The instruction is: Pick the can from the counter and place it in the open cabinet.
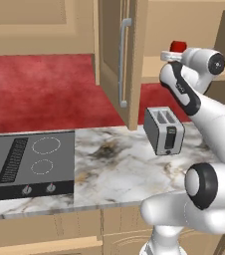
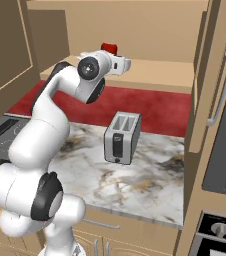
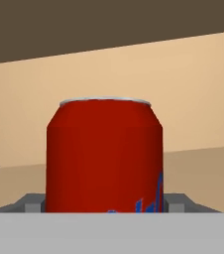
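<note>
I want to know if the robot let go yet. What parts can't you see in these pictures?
- Fingertips: in the hand view they do show, at both sides of the can's base, but grip or release cannot be told.
- Can's bottom: cut off by the hand view's lower edge, so whether it rests on the cabinet shelf is unclear.
- Gripper: in both base views the arm's wrist hides most of it and the can.

Even, bright rendered light, no glare, soft faint shadows under the toaster (image 1: 164, 130), edges sharp, slightly blocky pixelation, no lens distortion

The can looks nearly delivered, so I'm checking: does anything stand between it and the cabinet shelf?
Nothing visible does. The can is at the tool, upright above the bare cabinet shelf.
</note>
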You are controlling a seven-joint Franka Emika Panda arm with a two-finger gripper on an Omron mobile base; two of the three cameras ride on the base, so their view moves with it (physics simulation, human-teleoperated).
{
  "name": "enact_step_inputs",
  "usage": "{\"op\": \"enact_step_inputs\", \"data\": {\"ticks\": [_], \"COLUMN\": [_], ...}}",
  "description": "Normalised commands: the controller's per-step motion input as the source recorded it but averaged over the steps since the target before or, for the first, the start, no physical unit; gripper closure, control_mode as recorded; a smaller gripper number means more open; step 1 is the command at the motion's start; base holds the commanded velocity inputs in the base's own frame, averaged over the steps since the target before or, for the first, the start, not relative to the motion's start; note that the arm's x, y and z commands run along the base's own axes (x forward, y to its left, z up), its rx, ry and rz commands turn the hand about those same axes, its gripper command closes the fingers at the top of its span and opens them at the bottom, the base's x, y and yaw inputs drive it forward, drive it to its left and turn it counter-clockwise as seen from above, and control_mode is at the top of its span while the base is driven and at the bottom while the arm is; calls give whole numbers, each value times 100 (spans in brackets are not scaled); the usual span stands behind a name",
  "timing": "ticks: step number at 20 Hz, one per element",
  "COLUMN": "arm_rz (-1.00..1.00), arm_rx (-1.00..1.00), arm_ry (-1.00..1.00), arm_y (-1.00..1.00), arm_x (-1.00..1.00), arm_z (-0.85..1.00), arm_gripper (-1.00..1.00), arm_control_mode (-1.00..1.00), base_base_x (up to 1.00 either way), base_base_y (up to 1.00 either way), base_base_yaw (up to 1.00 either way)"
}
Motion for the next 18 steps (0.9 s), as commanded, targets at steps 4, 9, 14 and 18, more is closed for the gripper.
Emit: {"op": "enact_step_inputs", "data": {"ticks": [4,9,14,18], "arm_rz": [0,0,0,0], "arm_rx": [0,0,0,0], "arm_ry": [0,1,3,2], "arm_y": [0,0,0,0], "arm_x": [35,28,28,32], "arm_z": [-7,-16,-14,-9], "arm_gripper": [100,100,100,100], "arm_control_mode": [-100,-100,-100,-100], "base_base_x": [0,0,0,0], "base_base_y": [0,0,0,0], "base_base_yaw": [0,0,0,0]}}
